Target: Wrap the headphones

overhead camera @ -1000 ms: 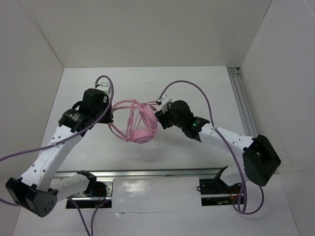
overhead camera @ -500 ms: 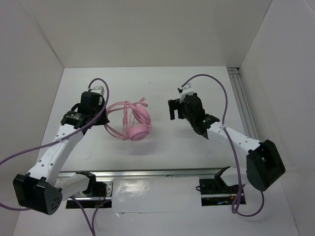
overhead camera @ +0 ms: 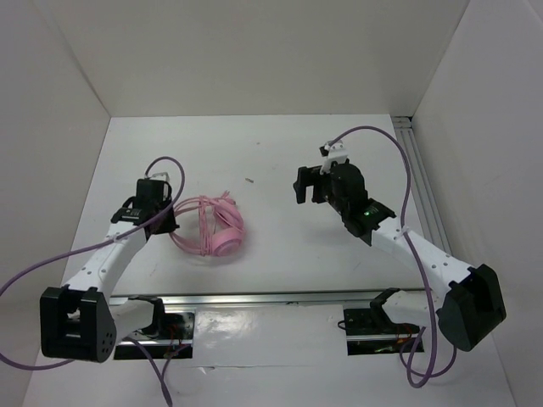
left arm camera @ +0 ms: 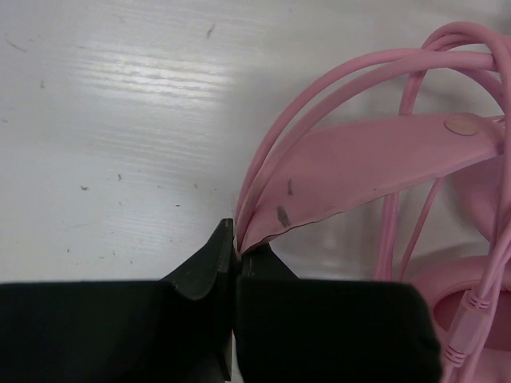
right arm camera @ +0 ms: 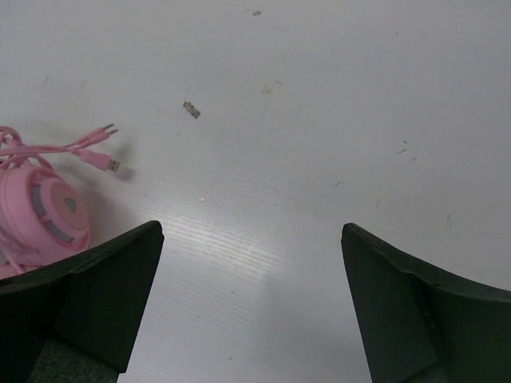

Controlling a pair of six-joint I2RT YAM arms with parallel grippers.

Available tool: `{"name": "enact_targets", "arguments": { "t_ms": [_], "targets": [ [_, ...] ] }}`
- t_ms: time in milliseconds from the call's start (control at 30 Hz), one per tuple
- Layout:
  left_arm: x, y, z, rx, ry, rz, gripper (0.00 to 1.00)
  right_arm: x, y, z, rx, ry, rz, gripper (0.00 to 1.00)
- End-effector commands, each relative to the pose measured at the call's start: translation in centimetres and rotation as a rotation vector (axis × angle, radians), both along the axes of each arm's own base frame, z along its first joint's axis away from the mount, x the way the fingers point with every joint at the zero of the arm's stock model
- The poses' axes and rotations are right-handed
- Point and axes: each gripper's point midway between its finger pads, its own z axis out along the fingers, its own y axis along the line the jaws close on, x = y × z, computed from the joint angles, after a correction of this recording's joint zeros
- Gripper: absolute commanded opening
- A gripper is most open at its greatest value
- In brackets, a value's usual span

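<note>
The pink headphones (overhead camera: 212, 227) hang just above the white table left of centre, with their thin pink cable wound around the band and cups. My left gripper (overhead camera: 164, 222) is shut on the headband (left arm camera: 351, 171) at its left end; the jaws pinch the band's edge. In the right wrist view an ear cup (right arm camera: 40, 209) and the cable's plug ends (right arm camera: 102, 137) show at the far left. My right gripper (overhead camera: 307, 188) is open and empty, raised over the table right of centre, well apart from the headphones.
A small dark speck (overhead camera: 249, 180) lies on the table behind the headphones. White walls enclose the table on three sides. A metal rail (overhead camera: 254, 298) runs along the near edge, and another rail (overhead camera: 416, 161) along the right side.
My left gripper has drawn the headphones toward the near left. My right gripper has let go of them, opened, and pulled away to the right.
</note>
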Motion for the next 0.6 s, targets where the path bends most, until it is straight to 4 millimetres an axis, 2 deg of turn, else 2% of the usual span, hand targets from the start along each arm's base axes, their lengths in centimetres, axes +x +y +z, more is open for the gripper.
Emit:
{"name": "enact_targets", "arguments": {
  "t_ms": [0, 133, 233, 267, 300, 433, 500, 567],
  "targets": [
    [3.2, 0.3, 1.5, -0.05, -0.139, -0.003, 0.0, -0.8, 1.2, 1.5, 0.044, -0.015, 0.079, 1.0],
    [4.2, 1.3, 1.1, -0.073, -0.151, -0.008, 0.0, -1.2, 2.0, 1.4, 0.063, -0.011, 0.133, 1.0],
    [4.3, 2.4, 0.0, -0.093, -0.13, -0.001, 0.0, -1.6, 2.6, 1.4, 0.072, -0.005, 0.166, 1.0],
    [4.5, 3.2, -0.2, -0.093, -0.131, 0.015, 0.0, -1.6, 2.6, 1.4, 0.072, -0.005, 0.167, 1.0],
    [4.4, 3.1, -1.0, -0.119, -0.103, 0.01, 0.0, -1.7, 3.0, 2.0, 0.085, -0.011, 0.191, 1.0],
    [3.9, 3.9, -2.7, -0.112, -0.033, 0.036, 0.0, -1.9, 3.3, 2.0, 0.09, -0.008, 0.209, 1.0],
    [3.5, 5.5, -3.5, -0.07, -0.001, 0.117, 0.0, -2.0, 3.4, 1.8, 0.094, -0.009, 0.219, 1.0],
    [3.1, 6.1, -4.1, -0.059, 0.039, 0.15, 0.0, -2.2, 3.9, 2.1, 0.105, -0.013, 0.246, 1.0]
  ]
}}
